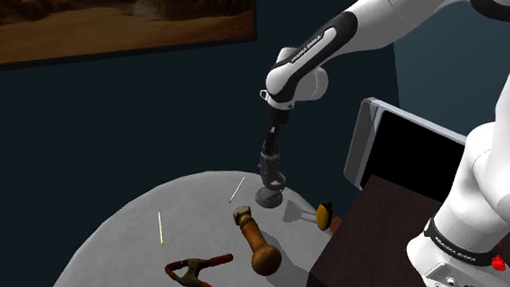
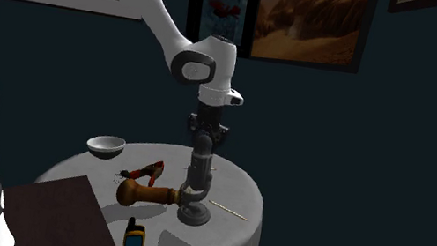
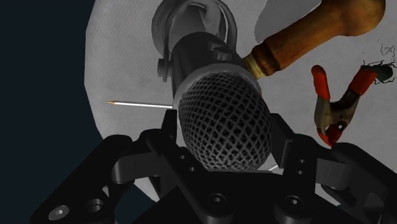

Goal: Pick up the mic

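A dark mic with a mesh head (image 3: 222,124) stands upright on its round base (image 1: 268,198) on the round grey table (image 1: 124,248), near the edge closest to the stand. My black gripper (image 1: 270,161) comes straight down onto it from above. In the wrist view the gripper (image 3: 224,135) has a finger pressed against each side of the mesh head, so it is shut on the mic. In the second exterior view the gripper (image 2: 207,136) holds the top of the mic (image 2: 197,181), and the base looks to rest on the table (image 2: 238,187).
A wooden-handled tool (image 1: 259,246) lies beside the mic's base, with a red clamp (image 1: 194,272) farther off. Two thin sticks (image 1: 161,226) lie on the table. A white bowl (image 2: 105,145) and a yellow handheld device (image 2: 134,243) sit near the dark stand (image 2: 42,216).
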